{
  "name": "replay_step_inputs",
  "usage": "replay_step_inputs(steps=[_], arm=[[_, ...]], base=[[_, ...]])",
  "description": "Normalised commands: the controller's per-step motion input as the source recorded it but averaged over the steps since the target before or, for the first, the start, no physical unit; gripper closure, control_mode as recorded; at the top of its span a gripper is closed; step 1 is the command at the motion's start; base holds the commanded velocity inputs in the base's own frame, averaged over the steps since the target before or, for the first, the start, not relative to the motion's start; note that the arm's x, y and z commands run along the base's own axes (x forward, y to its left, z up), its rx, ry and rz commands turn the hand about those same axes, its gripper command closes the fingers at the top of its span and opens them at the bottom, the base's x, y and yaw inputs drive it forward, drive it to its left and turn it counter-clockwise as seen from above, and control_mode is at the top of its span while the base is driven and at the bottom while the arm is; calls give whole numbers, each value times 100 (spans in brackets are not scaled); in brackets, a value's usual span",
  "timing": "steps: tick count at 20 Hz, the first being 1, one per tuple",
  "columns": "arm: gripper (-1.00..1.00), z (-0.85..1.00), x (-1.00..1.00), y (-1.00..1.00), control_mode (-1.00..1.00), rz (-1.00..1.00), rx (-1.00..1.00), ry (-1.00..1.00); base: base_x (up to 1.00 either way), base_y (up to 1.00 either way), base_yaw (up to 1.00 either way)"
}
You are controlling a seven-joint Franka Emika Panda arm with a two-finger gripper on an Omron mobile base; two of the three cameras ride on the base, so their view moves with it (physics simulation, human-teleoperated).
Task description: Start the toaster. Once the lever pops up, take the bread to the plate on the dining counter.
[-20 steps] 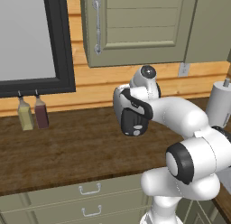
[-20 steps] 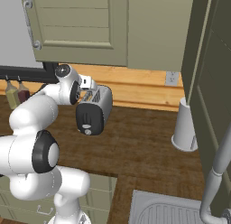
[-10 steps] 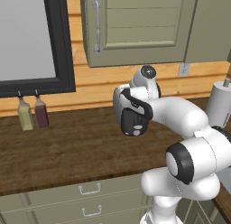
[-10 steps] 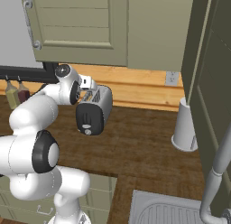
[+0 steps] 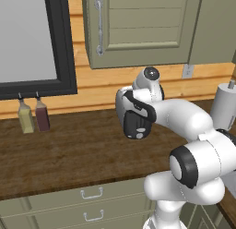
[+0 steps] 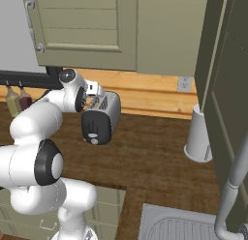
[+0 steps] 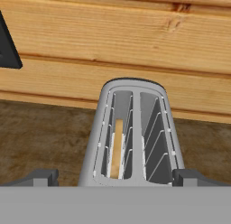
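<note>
The toaster (image 6: 100, 119) sits on the dark wood counter (image 6: 160, 157), close to the wooden wall (image 7: 117, 42). The bread (image 7: 117, 147) stands deep in one slot, on its thin edge. The end effector (image 7: 113, 179) hangs right over the toaster with its two fingers (image 7: 41, 177) wide apart and nothing between them. The bread looks light, dry and crumbly, so a hard squeeze could break it. The best place to hold it is likely the top edge, one finger on each flat side, once it pops up. The slot is narrow and has wire guards, so there is little room for fingers. The toaster is shiny and could slide if pushed. The lever is on the black end (image 6: 95, 130), I think. A white paper roll (image 6: 197, 137) stands well apart from the toaster, with open counter in front.
</note>
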Motion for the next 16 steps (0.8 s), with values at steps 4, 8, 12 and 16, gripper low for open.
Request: replay_step_inputs(steps=[4,8,12,16], arm=[[-100,0,0,0,-100,0,0,0],[-100,0,0,0,-100,0,0,0],[-100,0,0,0,-100,0,0,0],[-100,0,0,0,-100,0,0,0]], base=[[0,0,0],[0,0,0],[0,0,0],[0,0,0]])
